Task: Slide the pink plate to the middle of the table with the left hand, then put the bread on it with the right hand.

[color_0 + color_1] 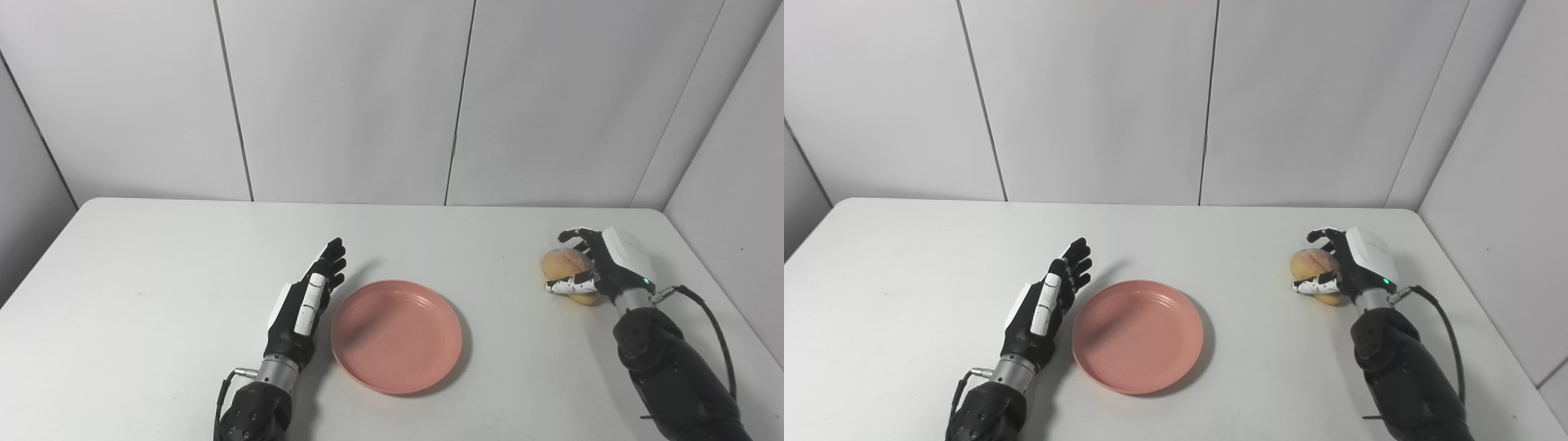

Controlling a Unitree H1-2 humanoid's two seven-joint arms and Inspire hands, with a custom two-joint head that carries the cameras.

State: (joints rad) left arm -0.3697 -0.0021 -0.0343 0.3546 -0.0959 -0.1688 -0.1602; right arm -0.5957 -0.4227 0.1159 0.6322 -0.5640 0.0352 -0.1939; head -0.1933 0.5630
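The pink plate (396, 335) lies flat near the middle of the table, toward the front. My left hand (309, 300) lies just left of the plate's rim, open and flat with its fingers pointing away from me, holding nothing. The bread (566, 266), a round tan bun, sits on the table at the right. My right hand (603, 263) is wrapped around it from the right, with its fingers (576, 236) curled over the top and its thumb across the front. The bread is still down on the table.
The white table (153, 275) is bounded by grey wall panels behind and on the right. A black cable (713, 324) loops off my right wrist near the table's right edge.
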